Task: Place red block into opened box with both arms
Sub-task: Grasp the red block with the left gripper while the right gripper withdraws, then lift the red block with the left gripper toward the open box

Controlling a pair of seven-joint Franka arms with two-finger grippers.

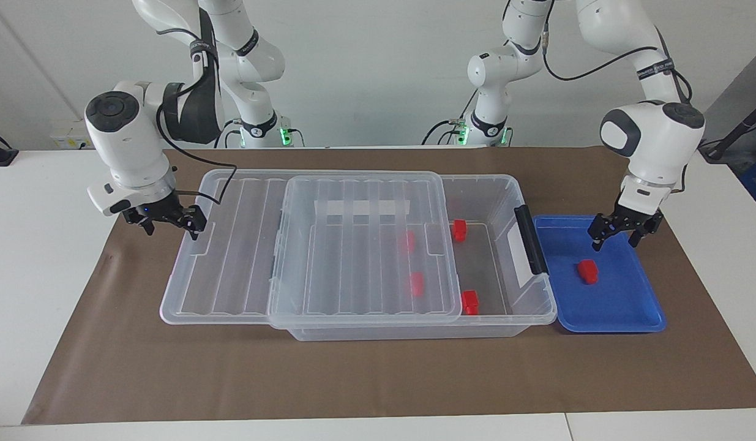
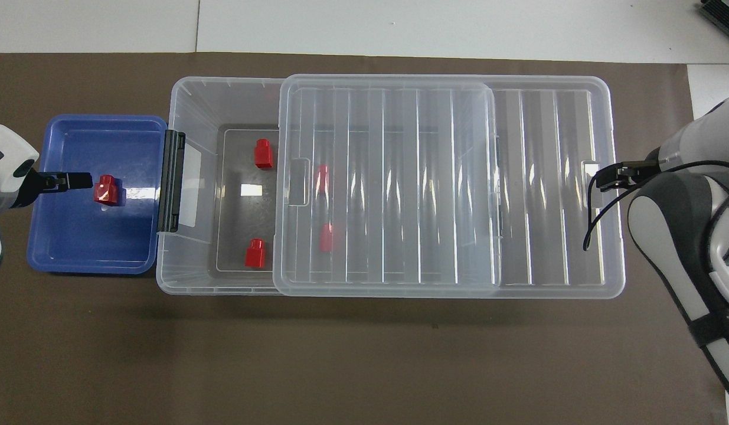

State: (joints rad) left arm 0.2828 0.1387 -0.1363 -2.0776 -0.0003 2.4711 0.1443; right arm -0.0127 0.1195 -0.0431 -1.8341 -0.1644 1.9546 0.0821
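A red block (image 1: 587, 271) (image 2: 106, 190) lies in the blue tray (image 1: 628, 309) (image 2: 75, 251). My left gripper (image 1: 614, 244) (image 2: 69, 180) hangs open low over the tray, just beside the block and clear of it. The clear box (image 1: 488, 179) (image 2: 222, 81) is open at its tray end. Its ribbed lid (image 1: 353, 257) (image 2: 399, 177) rests on it, shifted toward the right arm's end. My right gripper (image 1: 171, 233) (image 2: 606, 177) is open at the lid's end, one finger against the rim there. Several other red blocks (image 1: 458, 229) lie inside the box.
The box's black handle (image 1: 531, 239) (image 2: 170, 180) sits against the tray. A brown mat (image 1: 378, 373) covers the table under everything. A dark cable (image 2: 591, 218) loops from the right wrist over the lid's end.
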